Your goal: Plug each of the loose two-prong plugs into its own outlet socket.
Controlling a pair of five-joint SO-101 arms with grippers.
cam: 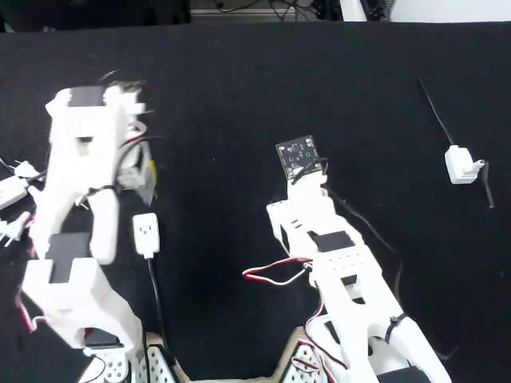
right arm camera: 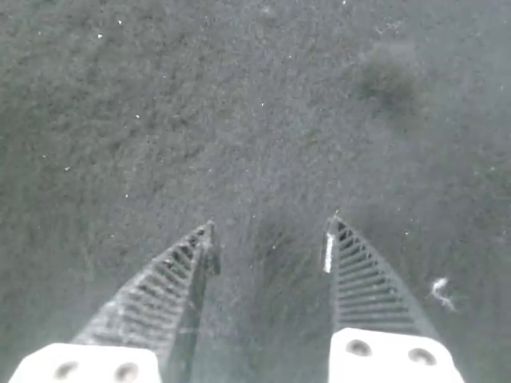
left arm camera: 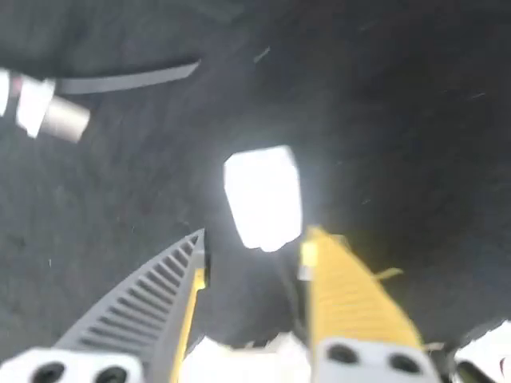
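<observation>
table: a black cloth point(cam: 239, 88) covers it from edge to edge.
left arm point(cam: 76, 199): stands tall at the left side of the table, bent over at the top.
left gripper point(left arm camera: 255, 235): spread wide with nothing in it. one finger is grey and ribbed, the other wrapped in yellow, and both hang above the cloth.
outlet socket point(cam: 146, 234): a white block lying flat on the cloth just beside the left arm, its dark cord running back toward the arm bases. from the left wrist it sits just past the open fingertips, roughly in line with the gap, and i can't see either finger touching it.
right arm point(cam: 335, 255): stretched out low near the middle of the table, well apart from the socket.
right gripper point(right arm camera: 267, 239): also spread, nothing between its two dark ribbed fingers, bare cloth under them.
white plug point(cam: 461, 163): far over on the right of the cloth with a thin dark cord trailing off it, well apart from both arms.
white pieces point(cam: 12, 191): small ones at the left edge beside the left arm, plugs with their prongs showing.
blurred piece point(left arm camera: 48, 112): white and tan with a grey cord, near the socket in the left wrist view. i can't tell what it is.
</observation>
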